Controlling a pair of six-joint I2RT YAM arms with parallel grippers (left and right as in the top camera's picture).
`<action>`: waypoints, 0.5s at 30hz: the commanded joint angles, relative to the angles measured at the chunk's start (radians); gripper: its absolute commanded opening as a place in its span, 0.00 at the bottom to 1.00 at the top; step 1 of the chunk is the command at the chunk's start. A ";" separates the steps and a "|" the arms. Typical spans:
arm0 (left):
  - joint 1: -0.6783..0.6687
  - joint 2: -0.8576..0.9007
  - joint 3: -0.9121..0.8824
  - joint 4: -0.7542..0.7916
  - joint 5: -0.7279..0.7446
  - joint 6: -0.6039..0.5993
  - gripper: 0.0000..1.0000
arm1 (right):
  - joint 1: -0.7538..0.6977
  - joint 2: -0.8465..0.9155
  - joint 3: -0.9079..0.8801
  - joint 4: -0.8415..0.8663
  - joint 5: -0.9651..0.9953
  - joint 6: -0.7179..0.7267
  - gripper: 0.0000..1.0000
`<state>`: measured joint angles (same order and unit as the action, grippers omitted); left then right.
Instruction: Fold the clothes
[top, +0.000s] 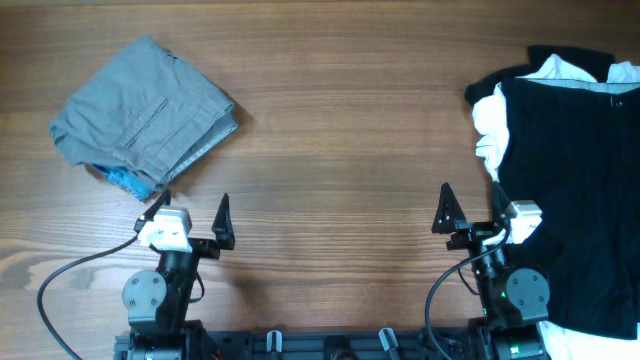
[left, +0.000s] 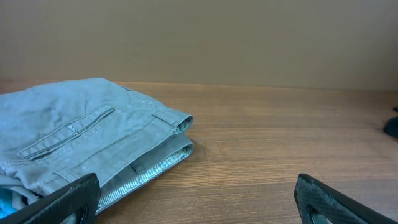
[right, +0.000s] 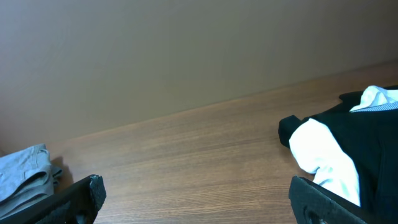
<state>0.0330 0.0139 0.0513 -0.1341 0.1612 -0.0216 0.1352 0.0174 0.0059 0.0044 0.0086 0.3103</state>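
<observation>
Folded grey trousers (top: 145, 112) lie at the far left of the table, over a bit of blue cloth (top: 128, 180); they also show in the left wrist view (left: 87, 143) and small in the right wrist view (right: 25, 177). A loose pile of black and white clothes (top: 565, 170) lies at the right, also seen in the right wrist view (right: 348, 143). My left gripper (top: 192, 208) is open and empty, its left finger near the trousers' front edge (left: 199, 202). My right gripper (top: 472, 208) is open and empty, its right finger beside the pile (right: 196, 202).
The wooden table (top: 340, 130) lies bare between the two lots of clothes. A black cable (top: 75, 270) curls by the left arm's base at the front edge. A plain wall stands behind the table (left: 205, 37).
</observation>
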 joint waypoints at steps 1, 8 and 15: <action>0.002 -0.010 -0.014 0.004 0.005 -0.013 1.00 | -0.005 -0.010 -0.001 0.003 -0.001 0.007 1.00; 0.002 -0.010 -0.014 0.004 0.005 -0.013 1.00 | -0.005 -0.010 -0.001 0.003 -0.001 0.007 1.00; 0.002 -0.010 -0.014 0.004 0.005 -0.013 1.00 | -0.005 -0.010 -0.001 0.003 -0.001 0.007 1.00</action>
<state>0.0330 0.0139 0.0513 -0.1337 0.1612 -0.0216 0.1352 0.0174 0.0059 0.0044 0.0086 0.3103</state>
